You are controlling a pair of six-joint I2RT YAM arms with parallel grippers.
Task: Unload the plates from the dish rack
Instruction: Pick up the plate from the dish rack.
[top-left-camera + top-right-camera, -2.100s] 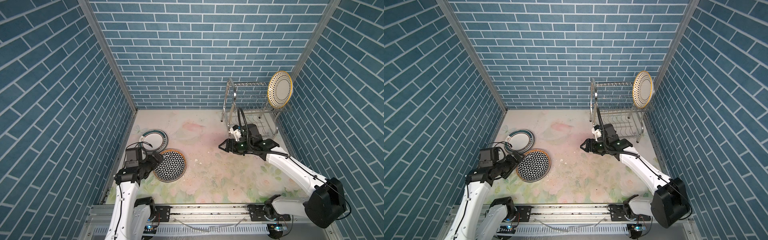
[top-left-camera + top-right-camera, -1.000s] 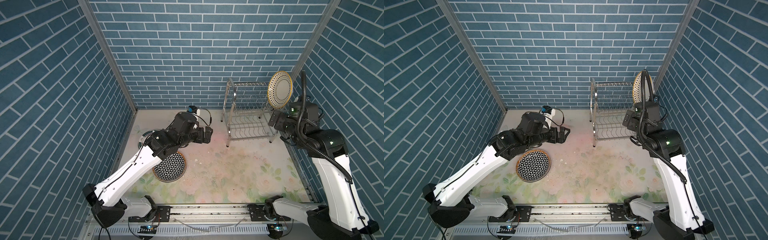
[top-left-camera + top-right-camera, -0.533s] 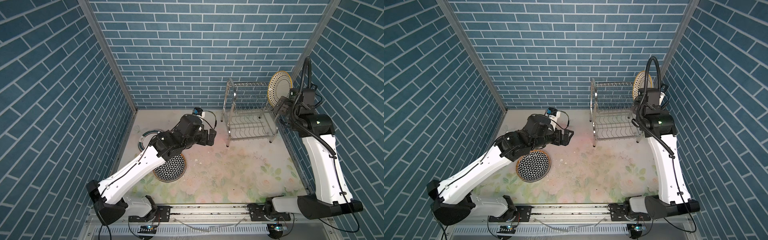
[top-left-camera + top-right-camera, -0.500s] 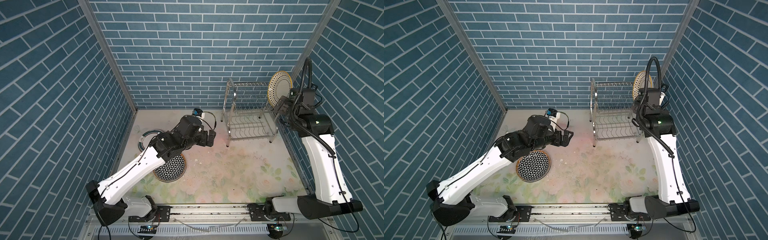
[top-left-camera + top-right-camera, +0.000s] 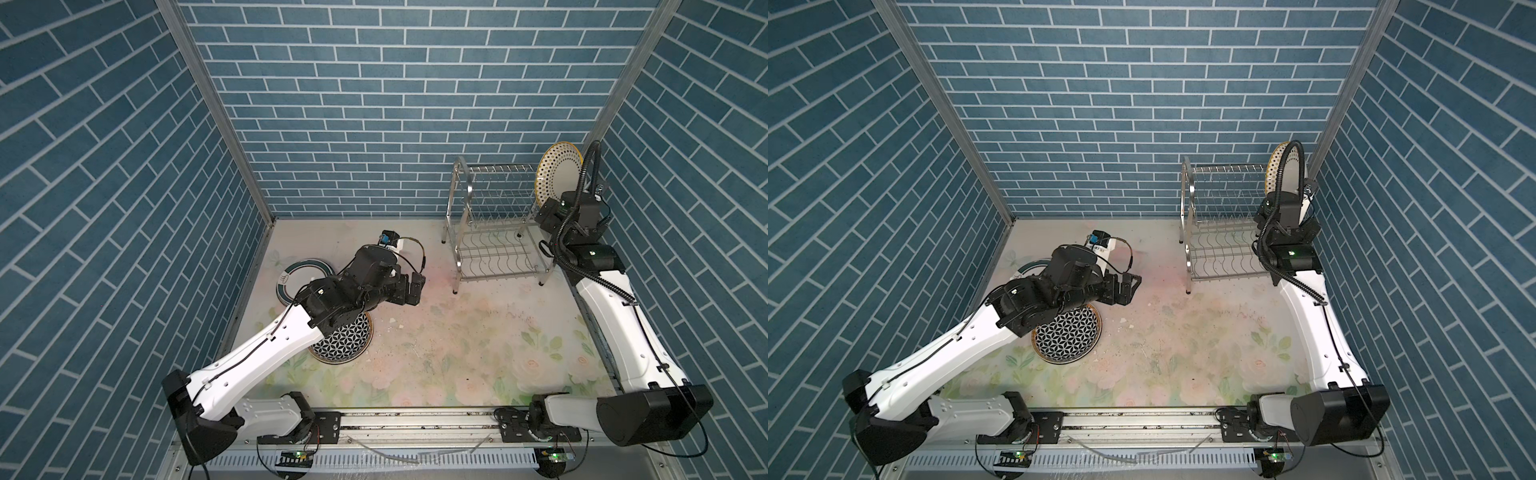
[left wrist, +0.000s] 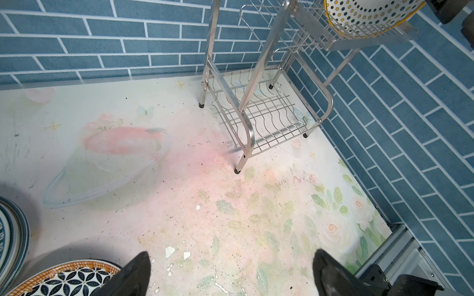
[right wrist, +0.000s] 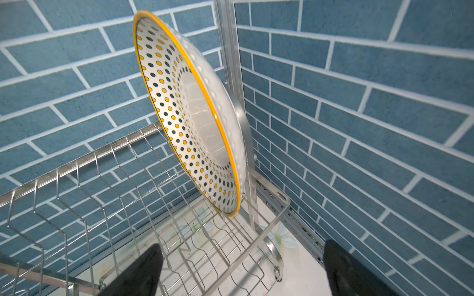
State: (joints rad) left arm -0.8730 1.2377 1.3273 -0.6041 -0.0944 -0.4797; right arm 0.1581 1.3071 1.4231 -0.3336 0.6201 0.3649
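Right arm has edged nearer: yellow-dotted plate (image 7: 195, 123) stands in dish rack (image 6: 259, 69) just beyond spread right jaws; left jaws also spread.

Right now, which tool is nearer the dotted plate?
Right. The right tool is open close in front of the dotted plate, which stands at the end of the rack's top tier. The left tool is open far from the rack, near the lattice plate.

top views: high, looking down, whole scene | wrists: close, both see dish rack (image 6: 264, 120)
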